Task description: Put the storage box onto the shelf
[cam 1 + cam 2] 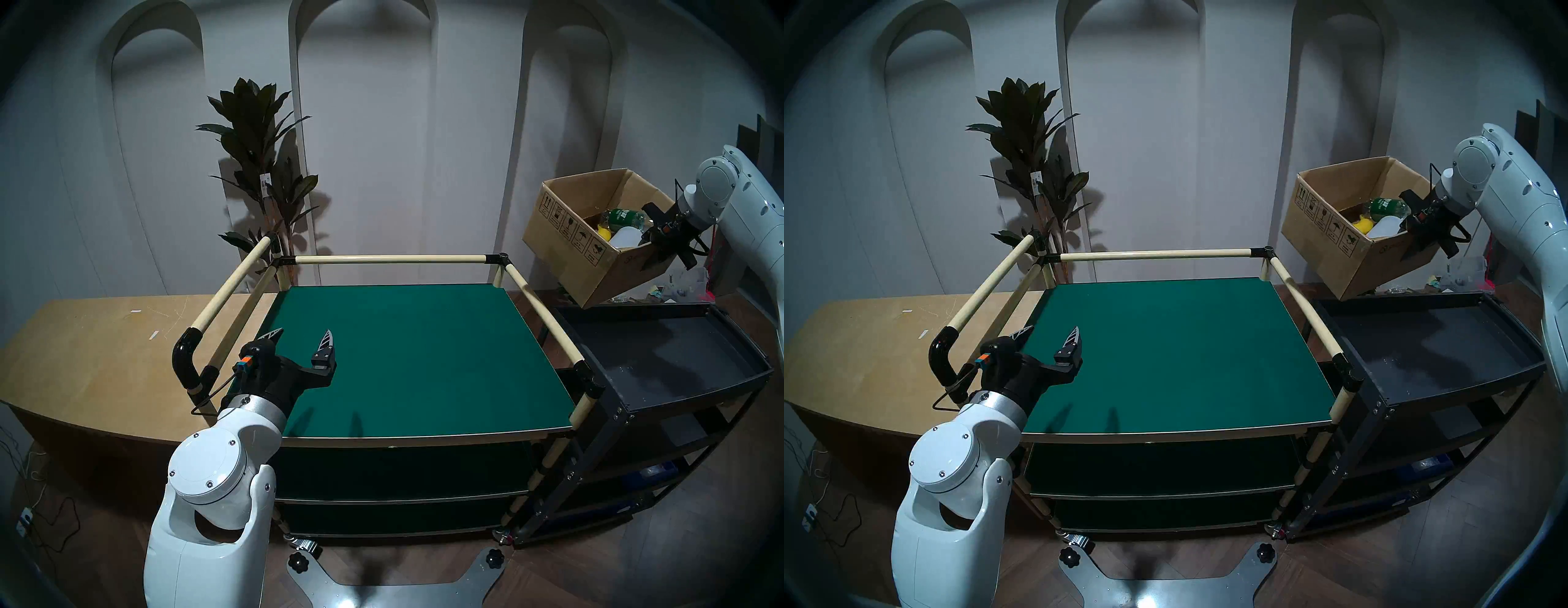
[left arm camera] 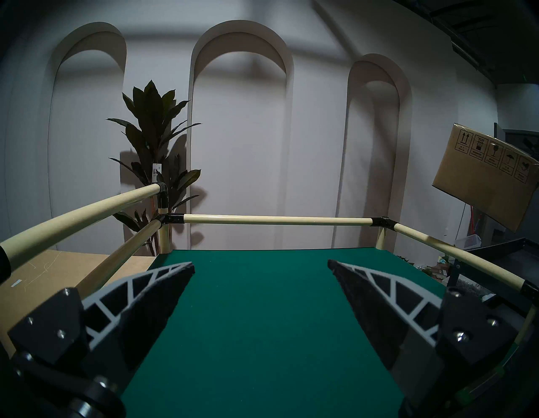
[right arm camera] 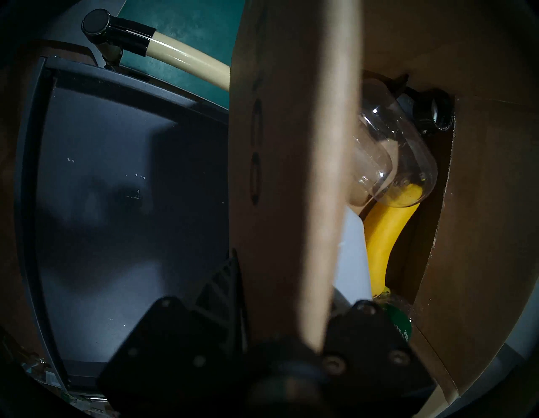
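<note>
Nearest the robot, the left gripper (image 1: 302,339) hovers level over the near-left corner of the shelf's green top board, its 2 fingers (image 2: 163,294) spread wide apart with nothing between them. The shelf (image 1: 407,352) is a 3-tier cart with dark green boards, cream tube rails (image 1: 390,258) on the left, far and right sides, and black corner joints; its top board is bare. To its right stands a black metal tray cart (image 1: 662,361), its upper tray likewise bare. Above the far-left corner of that cart, and just right of the shelf's far-right corner, the storage box (image 1: 564,237) hangs tilted in the air, clear of both carts. The right gripper (image 1: 655,237) is clamped on the box's near-right wall, 1 finger inside and 1 outside. The box is open at the top and holds a clear bottle with a green label (image 1: 623,217), a banana (image 3: 385,233) and a white container (image 1: 625,235). Handling symbols mark its left side. Farthest back, a potted plant (image 1: 259,170) stands before a white wall with 3 arched recesses; a tan table (image 1: 93,352) lies left of the shelf.
</note>
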Available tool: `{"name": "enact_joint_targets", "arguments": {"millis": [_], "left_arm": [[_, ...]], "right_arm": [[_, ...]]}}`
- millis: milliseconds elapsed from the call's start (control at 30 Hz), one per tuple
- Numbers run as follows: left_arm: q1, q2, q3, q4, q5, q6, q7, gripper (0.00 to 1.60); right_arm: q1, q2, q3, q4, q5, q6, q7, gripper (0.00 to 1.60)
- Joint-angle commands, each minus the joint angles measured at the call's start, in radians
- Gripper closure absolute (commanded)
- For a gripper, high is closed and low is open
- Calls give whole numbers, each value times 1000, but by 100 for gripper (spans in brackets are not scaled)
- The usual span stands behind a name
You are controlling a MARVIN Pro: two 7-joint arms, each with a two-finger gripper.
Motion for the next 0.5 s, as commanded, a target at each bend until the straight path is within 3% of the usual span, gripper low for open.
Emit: {"name": "enact_joint_targets", "arguments": {"millis": [0,267,467], "left_arm": [[-7,1,0,-19,0,-5,-1,0],[-7,1,0,-19,0,-5,-1,0],[-6,1,0,-20,0,-5,-2,0]], "right_arm": [[34,76,-16,-102,68,5,105,160],[43,109,-56,-220,152,13,103,160],[47,100,-82,-314,223,37,116,160]]}}
